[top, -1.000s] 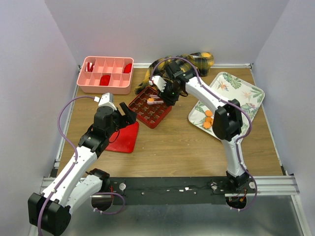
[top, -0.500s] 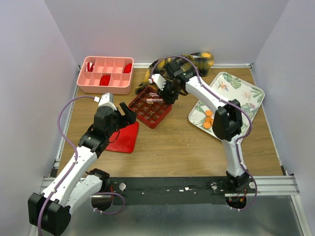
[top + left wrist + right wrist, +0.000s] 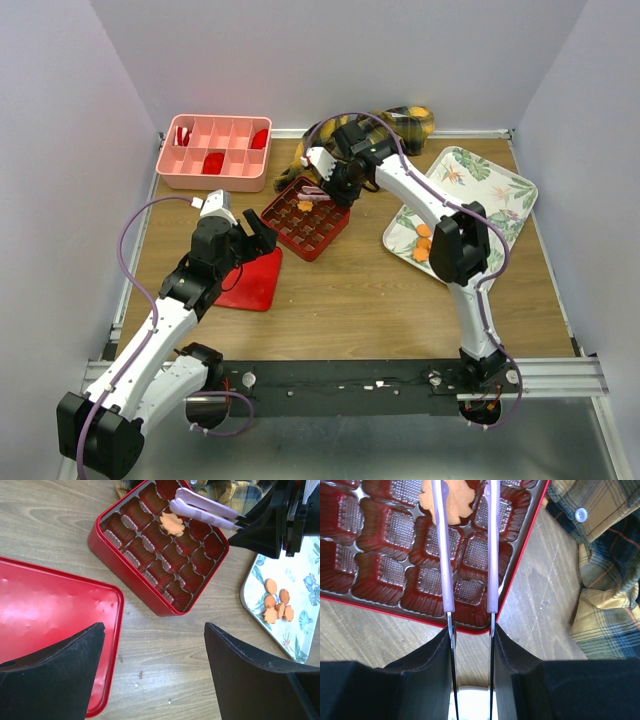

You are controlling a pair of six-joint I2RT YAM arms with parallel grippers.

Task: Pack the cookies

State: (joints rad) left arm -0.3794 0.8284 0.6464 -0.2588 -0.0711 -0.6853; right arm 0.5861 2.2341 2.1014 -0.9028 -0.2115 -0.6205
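Observation:
The red gridded box (image 3: 318,232) stands mid-table. One orange cookie (image 3: 305,206) lies in a cell near its far side; it also shows in the left wrist view (image 3: 172,524) and the right wrist view (image 3: 462,500). My right gripper (image 3: 338,186) (image 3: 470,635) is shut on lilac tongs (image 3: 442,555), whose arms stand apart just above that cookie without touching it. Several more cookies (image 3: 424,240) (image 3: 277,605) lie on the floral tray (image 3: 480,180). My left gripper (image 3: 262,228) (image 3: 154,627) is open and empty, above bare wood beside the red lid (image 3: 50,610).
A pink compartment tray (image 3: 213,150) with dark-red pieces stands at the back left. A plaid cloth (image 3: 400,120) (image 3: 605,570) lies behind the box. The red lid (image 3: 255,280) lies left of the box. Purple walls close in the table on three sides.
The tongs carried a cookie over the box; now the cookie lies in a cell, the tongs' arms have moved closer together and the right gripper has drawn back slightly. The left arm has not moved.

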